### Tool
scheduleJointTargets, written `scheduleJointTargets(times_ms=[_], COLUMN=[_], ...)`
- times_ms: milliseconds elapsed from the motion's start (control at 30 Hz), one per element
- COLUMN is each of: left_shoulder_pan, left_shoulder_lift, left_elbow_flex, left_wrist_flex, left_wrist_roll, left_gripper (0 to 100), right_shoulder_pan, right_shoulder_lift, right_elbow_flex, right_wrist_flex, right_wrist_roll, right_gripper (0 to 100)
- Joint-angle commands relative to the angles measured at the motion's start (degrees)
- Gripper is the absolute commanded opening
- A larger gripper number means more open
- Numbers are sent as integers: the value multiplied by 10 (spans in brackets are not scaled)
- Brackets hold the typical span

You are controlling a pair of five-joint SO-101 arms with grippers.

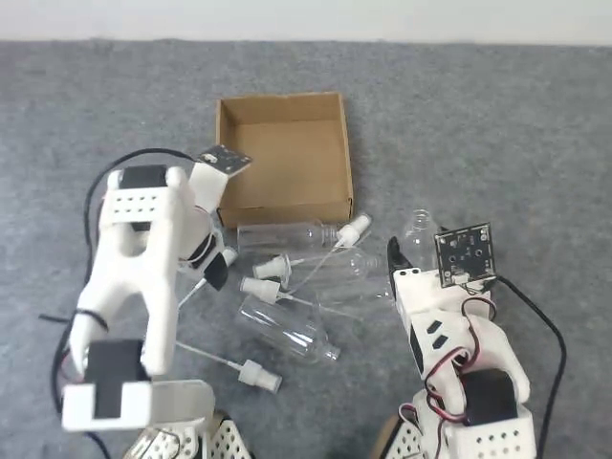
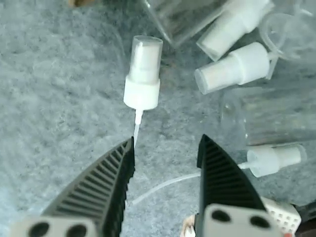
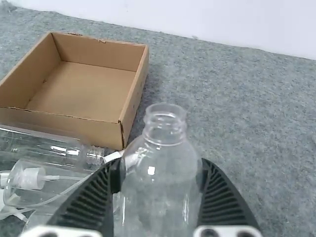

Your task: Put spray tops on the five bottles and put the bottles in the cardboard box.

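My left arm is bent forward over the left edge of the pile, with its left gripper (image 2: 167, 140) pointed down at the grey mat (image 1: 497, 124). The jaws are spread and nothing is between their pads. A loose spray top (image 2: 142, 74) lies on the mat just ahead of them. Its thin dip tube runs back towards the gap and passes close beside one fingertip (image 2: 127, 148) — I cannot tell whether it touches.

My right arm sits low at the right, and the right gripper (image 3: 160, 165) is pinching an upright clear bottle (image 3: 159, 190) on both sides of its body. The bottle's neck is open, with no top on it.

The cardboard box (image 1: 287, 208) stands beyond the pile with nothing in it, nearer my left arm than my right. Just in front of its near wall lies a long bottle (image 1: 287, 234) on its side, with a spray head at its mouth. More clear bottles (image 1: 287, 330) and white spray tops (image 1: 263, 287) are tangled between the two grippers — two of those tops (image 2: 237, 69) lie just beside the one ahead of my left jaws. Another top (image 1: 258, 375), with a long tube, lies apart from the rest, nearer the arm bases.
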State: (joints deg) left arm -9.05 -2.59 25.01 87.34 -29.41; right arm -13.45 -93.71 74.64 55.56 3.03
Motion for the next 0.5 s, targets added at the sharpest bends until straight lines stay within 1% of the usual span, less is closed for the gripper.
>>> scheduleJointTargets(times_ms=[0, 100, 467], left_shoulder_pan=[0, 0, 3], left_shoulder_lift=[20, 43, 109], left_elbow_flex=[-29, -30, -30], left_wrist_flex=[-40, -66, -129], left_wrist_roll=[4, 28, 30], left_gripper=[199, 199, 199], right_shoulder_pan=[-2, -2, -2], right_shoulder_lift=[-11, -11, -12], right_elbow_flex=[-3, -3, -3], right_wrist_flex=[-15, -15, -15], right_wrist_roll=[-2, -2, -2], right_gripper=[70, 70, 70])
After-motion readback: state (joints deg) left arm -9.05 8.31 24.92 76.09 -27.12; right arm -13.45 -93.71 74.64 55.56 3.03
